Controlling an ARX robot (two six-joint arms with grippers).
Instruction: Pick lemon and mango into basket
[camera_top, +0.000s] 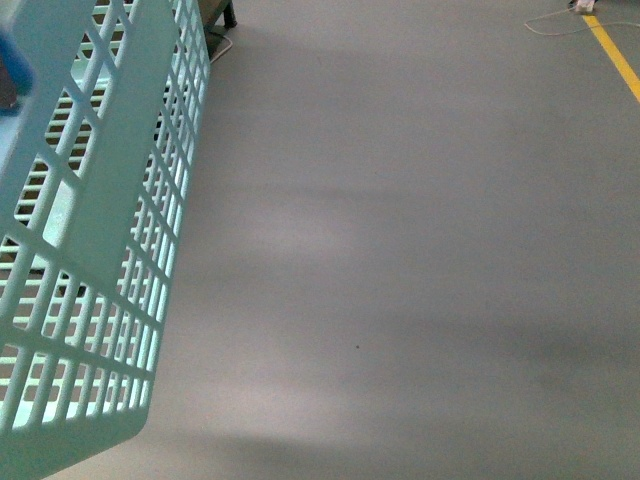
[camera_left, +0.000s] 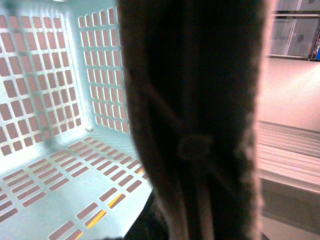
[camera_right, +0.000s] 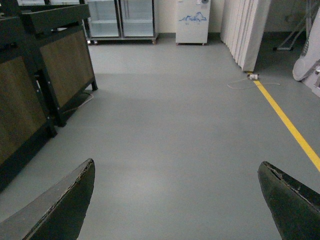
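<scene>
The aqua-blue basket (camera_top: 95, 240) hangs at the left of the front view, its slotted side wall tilted above the grey floor. In the left wrist view its slotted inside (camera_left: 55, 100) shows, and nothing lies in the part I can see. The dark brownish handle (camera_left: 195, 115) with pale ties fills the middle of that view, very close and blurred. My left gripper is shut on the basket by this handle; its fingertips are hidden. My right gripper (camera_right: 177, 172) is open over bare floor, holding nothing. The lemon and the mango are out of view.
A dark-framed wooden stand (camera_right: 35, 85) lines one side of the floor. A yellow floor line (camera_right: 287, 125) runs along the other side, with a white cable (camera_right: 240, 82) near its far end. Glass-door fridges (camera_right: 120, 17) and a white cabinet (camera_right: 192, 20) stand at the back wall.
</scene>
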